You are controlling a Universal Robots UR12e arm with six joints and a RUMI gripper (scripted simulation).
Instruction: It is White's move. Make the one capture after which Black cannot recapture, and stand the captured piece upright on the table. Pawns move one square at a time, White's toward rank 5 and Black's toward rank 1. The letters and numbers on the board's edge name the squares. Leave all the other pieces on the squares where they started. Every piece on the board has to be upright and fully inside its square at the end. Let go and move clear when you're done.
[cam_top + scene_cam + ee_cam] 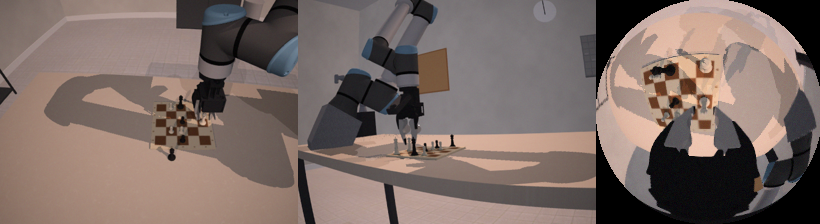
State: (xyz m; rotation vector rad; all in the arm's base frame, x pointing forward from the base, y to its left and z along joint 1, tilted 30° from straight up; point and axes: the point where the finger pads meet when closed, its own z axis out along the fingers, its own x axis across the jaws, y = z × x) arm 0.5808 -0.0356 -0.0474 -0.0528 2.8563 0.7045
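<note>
My gripper (204,118) (410,143) (704,106) is open a little. Its fingertips stand on either side of a tall white piece (202,121) (409,147) (704,101), upright on a dark square of the chessboard (151,135) (441,157). A black piece (172,156) (452,141) stands upright on the table, just off the board. A tall black piece (181,104) (413,148) and a black pawn (182,120) (674,102) stand on the board. Another tall white piece (396,147) (705,65) is hidden by the gripper in the top view.
White pawns (171,130) (181,130) stand side by side, with a black pawn (182,139) next to one of them. Another white pawn (171,106) (424,151) stands beside the tall black piece. The arm's shadow crosses the table (79,172).
</note>
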